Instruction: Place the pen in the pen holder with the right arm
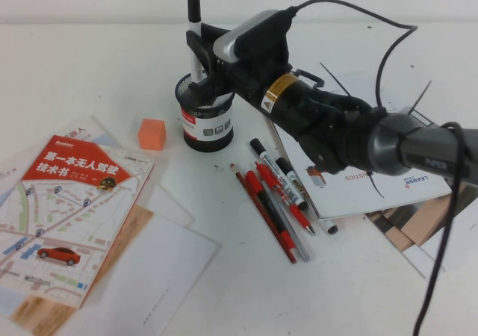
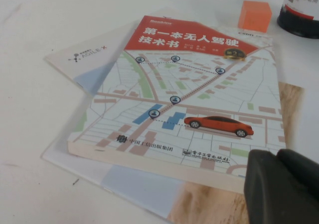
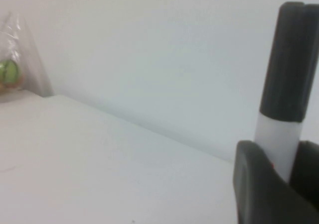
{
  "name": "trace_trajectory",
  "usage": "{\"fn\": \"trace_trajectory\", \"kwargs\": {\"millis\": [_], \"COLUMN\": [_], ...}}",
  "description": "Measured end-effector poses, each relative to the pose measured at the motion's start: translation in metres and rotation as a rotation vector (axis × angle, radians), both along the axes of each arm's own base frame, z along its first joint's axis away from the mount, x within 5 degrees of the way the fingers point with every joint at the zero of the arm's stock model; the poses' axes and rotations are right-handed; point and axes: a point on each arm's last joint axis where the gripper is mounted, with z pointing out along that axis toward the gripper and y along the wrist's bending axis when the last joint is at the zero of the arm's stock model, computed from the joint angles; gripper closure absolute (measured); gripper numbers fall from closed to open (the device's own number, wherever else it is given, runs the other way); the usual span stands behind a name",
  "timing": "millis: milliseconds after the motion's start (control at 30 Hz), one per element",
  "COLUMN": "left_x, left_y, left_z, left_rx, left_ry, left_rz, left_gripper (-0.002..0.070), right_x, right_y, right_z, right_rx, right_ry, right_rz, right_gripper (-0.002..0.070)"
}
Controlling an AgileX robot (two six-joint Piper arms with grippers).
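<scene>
One pen (image 1: 194,22) pinched in right gripper (image 1: 200,66), fingers clamped on white barrel, black cap up. Long axis near vertical, lower end hidden behind gripper, so depth into cup unclear. Pen holder (image 1: 208,127) directly beneath, mouth up. I judge straight descent needed, no tilt. Right arm (image 1: 351,134) stretched forward low across table from right. Left gripper (image 2: 281,184) parked on near side of book (image 2: 194,104), well apart from holder; fingers look pressed together, holding nothing.

One pen (image 1: 194,30) is clamped upright by the right gripper (image 1: 200,52) above one pen holder (image 1: 208,119). Three red pens (image 1: 270,215) or pencils, two printed markers (image 1: 278,173), one orange cube (image 1: 151,134) and one book (image 1: 63,209) are counted on the table. The left gripper (image 2: 281,186) is seen on the near side of the book.
</scene>
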Motion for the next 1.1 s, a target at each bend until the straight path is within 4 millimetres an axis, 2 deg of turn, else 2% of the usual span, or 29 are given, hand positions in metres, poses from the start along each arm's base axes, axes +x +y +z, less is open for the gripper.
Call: {"fn": "trace_trajectory", "kwargs": {"millis": [200,267,400,467,500,567,667,733,867,1100], "left_x": [0.0,0.0,0.0,0.0,0.0,0.0,0.0,0.0,0.0,0.0], "left_y": [0.0,0.0,0.0,0.0,0.0,0.0,0.0,0.0,0.0,0.0], "left_z": [0.0,0.0,0.0,0.0,0.0,0.0,0.0,0.0,0.0,0.0], "left_rx": [0.0,0.0,0.0,0.0,0.0,0.0,0.0,0.0,0.0,0.0], "left_ry": [0.0,0.0,0.0,0.0,0.0,0.0,0.0,0.0,0.0,0.0], "left_rz": [0.0,0.0,0.0,0.0,0.0,0.0,0.0,0.0,0.0,0.0], "left_gripper": [0.0676,0.0676,0.0676,0.0676,0.0676,0.0676,0.0676,0.0676,0.0676,0.0676], "right_x": [0.016,0.016,0.017,0.015,0.014,0.007,-0.012,-0.031,-0.083,-0.177], "right_y": [0.003,0.003,0.003,0.002,0.001,-0.004,-0.017,-0.031,-0.066,-0.13], "right_z": [-0.014,-0.017,-0.019,-0.014,-0.013,-0.005,0.011,0.027,0.038,0.067], "right_rx": [-0.05,-0.068,-0.058,-0.042,-0.041,-0.038,-0.031,-0.014,-0.015,-0.068], "right_ry": [0.039,0.054,0.082,0.102,0.109,0.118,0.13,0.137,0.183,0.099], "right_rz": [-0.025,-0.028,-0.029,-0.029,-0.03,-0.031,-0.034,-0.042,-0.057,-0.088], "right_gripper": [0.0548,0.0487,0.0301,0.0257,0.0259,0.0316,0.0547,0.0629,0.0682,0.0694]}}
